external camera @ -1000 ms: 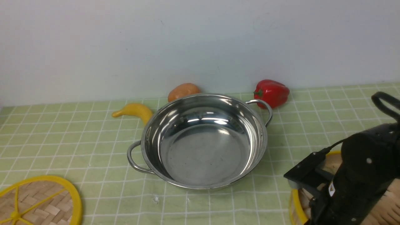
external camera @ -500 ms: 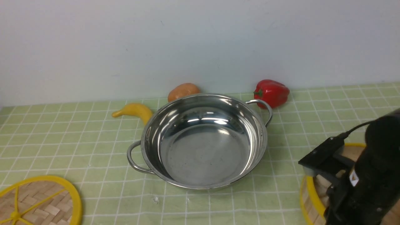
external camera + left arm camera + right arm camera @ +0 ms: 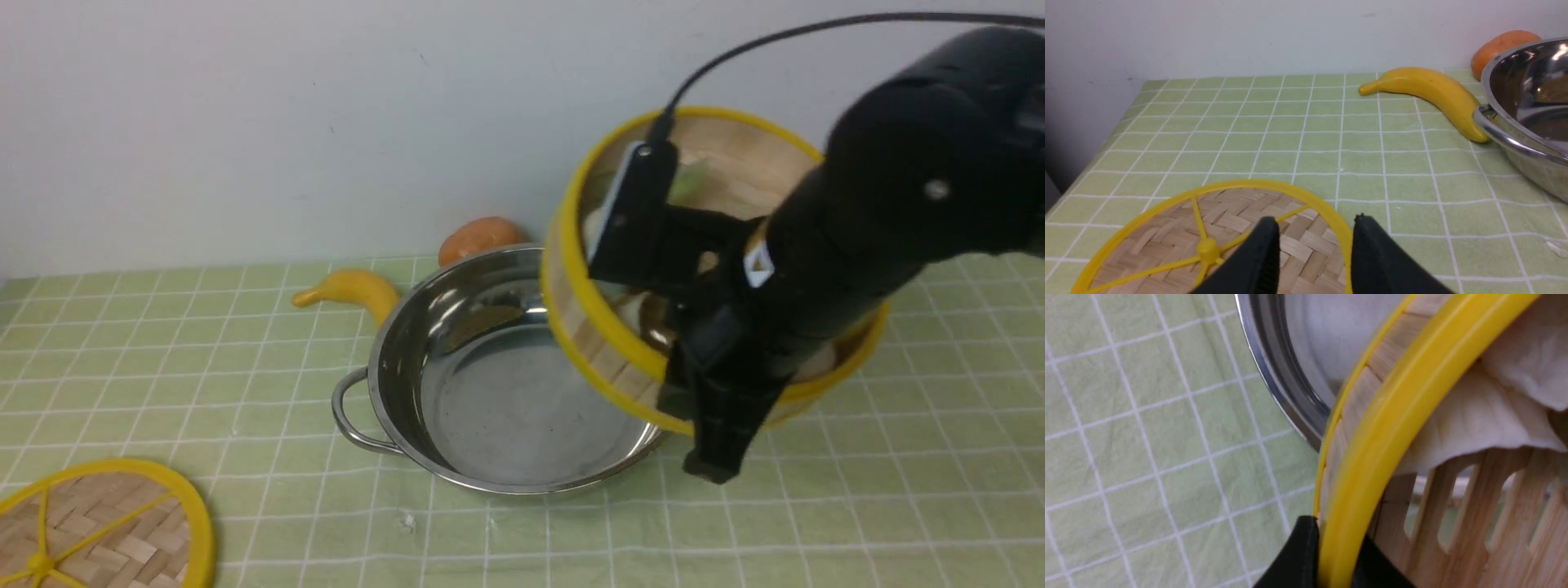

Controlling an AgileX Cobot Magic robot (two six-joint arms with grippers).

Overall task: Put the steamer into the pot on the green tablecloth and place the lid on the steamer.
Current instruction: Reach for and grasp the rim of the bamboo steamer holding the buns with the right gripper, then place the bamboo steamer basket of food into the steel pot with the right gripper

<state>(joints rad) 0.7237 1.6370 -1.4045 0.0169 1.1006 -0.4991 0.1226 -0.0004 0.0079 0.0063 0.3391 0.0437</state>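
Nearest thing is the lid, lying flat on the green tablecloth at about 7 o'clock from the pot, well apart from it. It runs off the front view's near edge, so you only get part of it there. The left gripper only shows in its own wrist cam. It sits over the lid's edge on the pot side, fingers spread, nothing between them. The tips don't touch the bamboo weave.

Next up, the right gripper is pinched on the steamer. One finger is outside the slat wall, one inside, and the yellow top rim runs right between them. The steamer is up in the air and tilted, its open top tipped toward the camera. It hangs over the pot's 3 o'clock side and covers that rim and handle. Honestly can't tell if it touches the pot's edge. There's something white and crumpled inside the basket.

The pot itself sits on the cloth mid-table, with its 8 o'clock handle in plain sight.

Further back, a banana lies at the pot's 10 o'clock, its tip just beside the rim. An orange-brown lump sits at 12 o'clock, by the white wall.
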